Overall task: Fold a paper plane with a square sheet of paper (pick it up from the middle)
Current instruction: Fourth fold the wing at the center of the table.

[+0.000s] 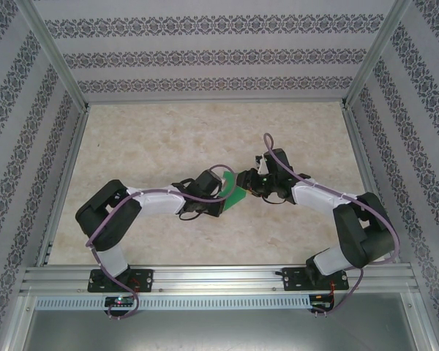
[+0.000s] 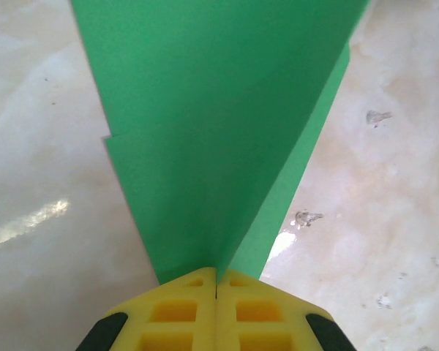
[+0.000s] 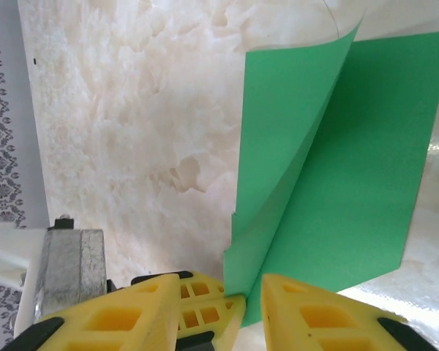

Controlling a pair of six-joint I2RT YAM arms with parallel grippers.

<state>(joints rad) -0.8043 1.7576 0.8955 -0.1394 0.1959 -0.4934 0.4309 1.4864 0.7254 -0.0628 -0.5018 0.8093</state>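
The green sheet of paper [image 1: 237, 193] lies on the table's middle, folded along a crease into two leaves [image 2: 212, 110]. My left gripper [image 2: 216, 281] is shut on its lower folded edge, yellow pads pressed together. In the top view the left gripper [image 1: 225, 197] comes in from the left and the right gripper [image 1: 250, 183] faces it. My right gripper [image 3: 223, 292] is open; its jaws are in the air, short of the paper's corner [image 3: 351, 146] and the left gripper's yellow fingertips [image 3: 205, 311]. A paper plane is not folded yet.
The marbled beige table [image 1: 168, 131] lies under both arms. Patterned walls and aluminium rails [image 1: 66, 146] close it in on three sides, with a slotted rail [image 1: 219, 281] at the near edge.
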